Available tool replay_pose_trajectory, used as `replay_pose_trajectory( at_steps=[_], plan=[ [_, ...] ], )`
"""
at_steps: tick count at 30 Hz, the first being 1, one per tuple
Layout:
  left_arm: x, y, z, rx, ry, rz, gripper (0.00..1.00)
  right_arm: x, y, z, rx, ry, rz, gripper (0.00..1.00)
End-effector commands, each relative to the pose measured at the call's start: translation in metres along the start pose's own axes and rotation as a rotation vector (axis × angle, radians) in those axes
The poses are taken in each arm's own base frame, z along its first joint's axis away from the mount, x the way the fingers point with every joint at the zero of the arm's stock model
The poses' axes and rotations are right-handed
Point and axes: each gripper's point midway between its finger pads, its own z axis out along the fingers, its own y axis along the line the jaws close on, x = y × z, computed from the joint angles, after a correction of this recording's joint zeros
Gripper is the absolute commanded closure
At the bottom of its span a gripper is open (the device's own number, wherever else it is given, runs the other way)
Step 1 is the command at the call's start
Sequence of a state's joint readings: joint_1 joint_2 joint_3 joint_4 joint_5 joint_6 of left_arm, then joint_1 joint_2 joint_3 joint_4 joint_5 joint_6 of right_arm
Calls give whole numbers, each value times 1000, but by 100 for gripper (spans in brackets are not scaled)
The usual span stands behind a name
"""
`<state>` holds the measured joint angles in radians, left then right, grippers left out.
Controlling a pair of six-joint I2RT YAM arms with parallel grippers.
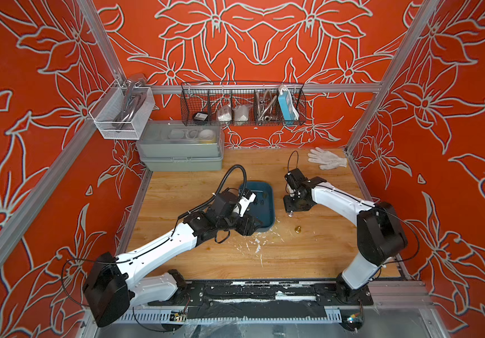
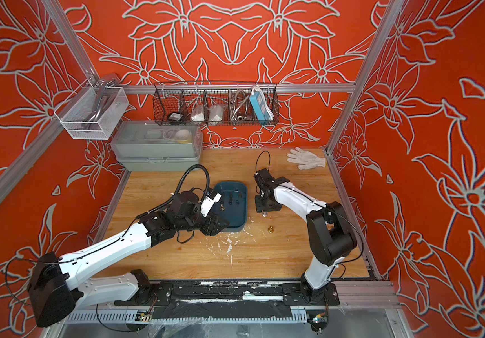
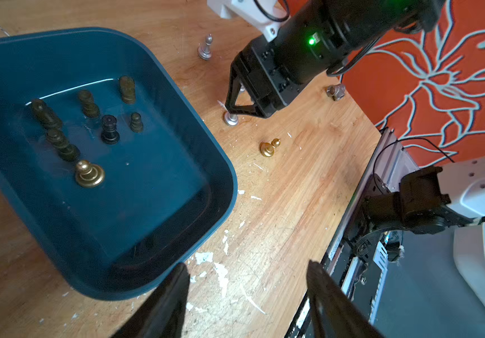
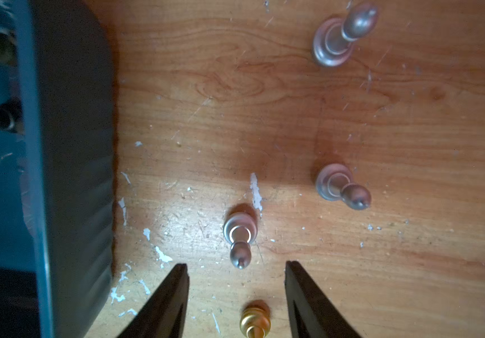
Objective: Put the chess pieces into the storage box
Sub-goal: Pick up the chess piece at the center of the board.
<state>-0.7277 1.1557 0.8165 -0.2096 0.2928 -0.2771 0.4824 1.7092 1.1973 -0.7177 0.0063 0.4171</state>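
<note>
**Silver pawn stands right under the right jaws**

Your left jaws hang at the near edge of the box [image 3: 214, 190], spread wide and empty. Inside the box stand about eight pieces [image 3: 88, 104], mostly dark, one gold.

Just off the box's right side, on the desk [image 3: 294, 219], a silver pawn [image 4: 239, 234] stands upright with its long axis vertical. It is directly below your right jaws, which are parted with a clear gap and hold nothing. The right arm [image 1: 337, 202] is plainly the nearer one. In the right wrist view the pawn's head sits about level with the tips, so a short straight drop should put it between them.

A gold pawn [image 4: 254, 322] stands off the box's near right corner. Two more silver pieces [image 4: 340, 187] stand farther from the box.

In the left wrist view a finger of the right jaws covers the silver pawn's head, so you cannot tell whether a pad touches it. In both top views that pawn is only a speck.
</note>
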Motion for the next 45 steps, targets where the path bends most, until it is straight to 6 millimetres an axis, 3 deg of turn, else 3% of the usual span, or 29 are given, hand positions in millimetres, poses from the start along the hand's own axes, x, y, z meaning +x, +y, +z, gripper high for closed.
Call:
replay_pose_trajectory(
  at_steps=[1, 6, 13, 17, 37, 45],
  plan=[
    [-13, -5, -7, 6, -68, 41, 36, -10, 0, 3, 10, -3, -10, 45],
    [-9, -3, -3, 6, -47, 34, 36, -12, 0, 16, 31, 29, -7, 50],
    [-8, 1, -1, -14, -36, 34, 36, -4, -4, 23, 52, 58, 10, 52],
    [-6, 4, 3, -26, -24, 37, 36, 1, -5, 25, 47, 62, 15, 57],
    [-3, 7, 13, -29, -6, 15, 36, 9, -6, 37, 54, 97, 9, 60],
    [-2, 10, 14, -41, 4, 12, 36, 10, -5, 37, 43, 98, 13, 72]
  ],
)
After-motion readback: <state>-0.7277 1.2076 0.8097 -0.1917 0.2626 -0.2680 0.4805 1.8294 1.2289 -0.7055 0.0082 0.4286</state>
